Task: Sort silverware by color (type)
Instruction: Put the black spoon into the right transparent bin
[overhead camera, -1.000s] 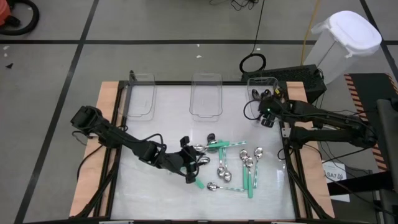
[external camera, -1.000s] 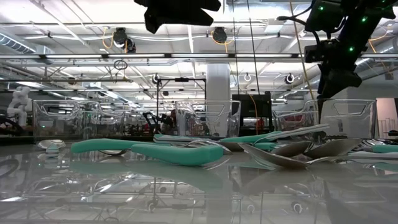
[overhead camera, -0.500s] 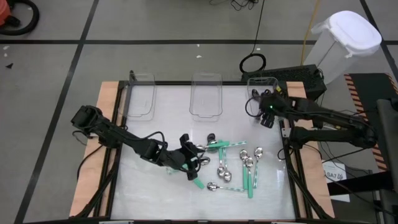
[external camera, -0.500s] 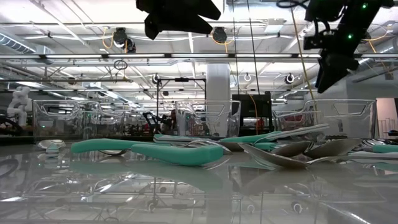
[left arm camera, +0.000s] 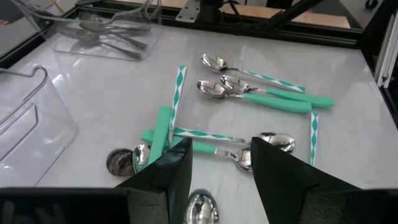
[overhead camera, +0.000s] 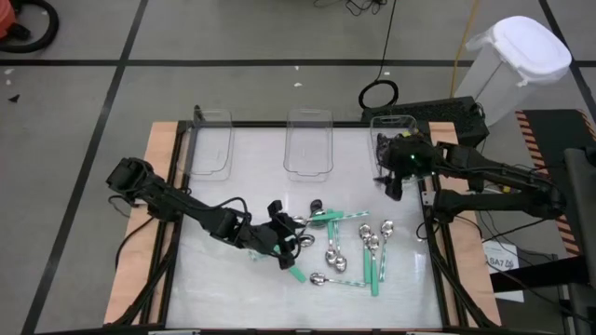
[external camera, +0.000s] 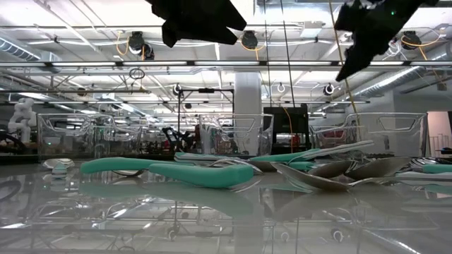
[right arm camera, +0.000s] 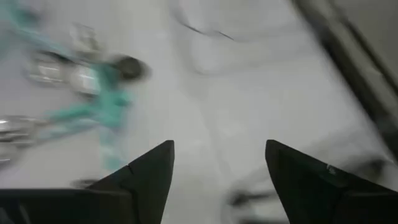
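Several spoons (overhead camera: 346, 244) lie in a loose heap on the white table, right of its middle. Each has a silver bowl and a teal or teal-striped handle (left arm camera: 273, 99). My left gripper (overhead camera: 287, 244) hangs open above the heap's left end, and a spoon bowl (left arm camera: 202, 208) on the table shows between its fingers (left arm camera: 168, 180). My right gripper (overhead camera: 389, 186) is open and holds nothing. It is raised near the right bin (overhead camera: 393, 130) and slants down toward the table.
Three clear plastic bins stand along the far edge: left (overhead camera: 209, 144), middle (overhead camera: 309, 144) and right. The right bin (left arm camera: 106, 34) holds several spoons. Bare table lies left of the heap and along the near edge. Black frame rails (overhead camera: 436, 233) border the table.
My right gripper has risen from beside the right bin and tipped and rolled, so its fingers now slant down toward the table's middle instead of hanging down. It stays open. My left gripper and the spoons have kept still.
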